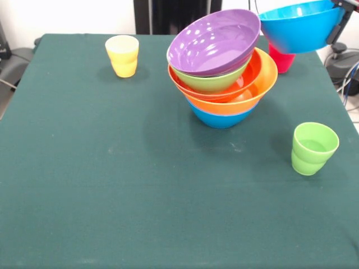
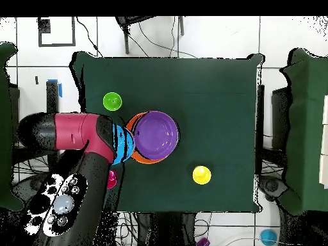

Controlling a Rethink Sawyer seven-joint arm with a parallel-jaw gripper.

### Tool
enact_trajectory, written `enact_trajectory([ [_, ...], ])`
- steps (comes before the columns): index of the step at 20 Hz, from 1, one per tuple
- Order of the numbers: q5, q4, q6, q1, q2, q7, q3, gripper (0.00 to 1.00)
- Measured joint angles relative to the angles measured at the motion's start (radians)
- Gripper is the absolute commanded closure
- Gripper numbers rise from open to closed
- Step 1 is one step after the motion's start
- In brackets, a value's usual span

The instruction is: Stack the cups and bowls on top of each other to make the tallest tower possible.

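Front view: blue bowl (image 1: 301,25) apparently lifted beside tower (image 1: 221,67).

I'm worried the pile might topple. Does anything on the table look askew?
Yes. The purple bowl on top of the tower is tilted steeply, its rim raised at the right instead of nesting flat in the lime green bowl beneath. The yellow cup and green cup stand upright.

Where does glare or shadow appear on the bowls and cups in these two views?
Front view: white glare patches on the purple bowl, soft shadows on the cloth beside the pile and the green cup. Overhead view: faint sheen inside the purple bowl; the arm hides part of the pile.
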State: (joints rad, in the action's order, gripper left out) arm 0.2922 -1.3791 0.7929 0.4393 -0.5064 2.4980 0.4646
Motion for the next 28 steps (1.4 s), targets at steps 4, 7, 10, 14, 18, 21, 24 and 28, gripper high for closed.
enact_trajectory([
  [4, -0.001, -0.009, 0.0, -0.013, -0.001, 0.0, -0.008, 1.0],
  [7, -0.001, -0.009, 0.0, -0.026, -0.001, 0.0, -0.015, 1.0],
  [10, -0.001, -0.009, 0.0, -0.034, -0.001, 0.0, -0.021, 1.0],
  [14, -0.006, -0.009, 0.0, -0.039, -0.001, 0.0, -0.028, 1.0],
  [18, -0.015, -0.009, 0.0, -0.039, -0.001, 0.0, -0.034, 1.0],
  [21, -0.027, -0.009, 0.0, -0.039, -0.001, 0.0, -0.04, 1.0],
  [24, -0.038, -0.009, 0.0, -0.039, -0.001, 0.0, -0.044, 1.0],
  [28, -0.047, -0.009, 0.0, -0.039, -0.001, 0.0, -0.047, 1.0],
])
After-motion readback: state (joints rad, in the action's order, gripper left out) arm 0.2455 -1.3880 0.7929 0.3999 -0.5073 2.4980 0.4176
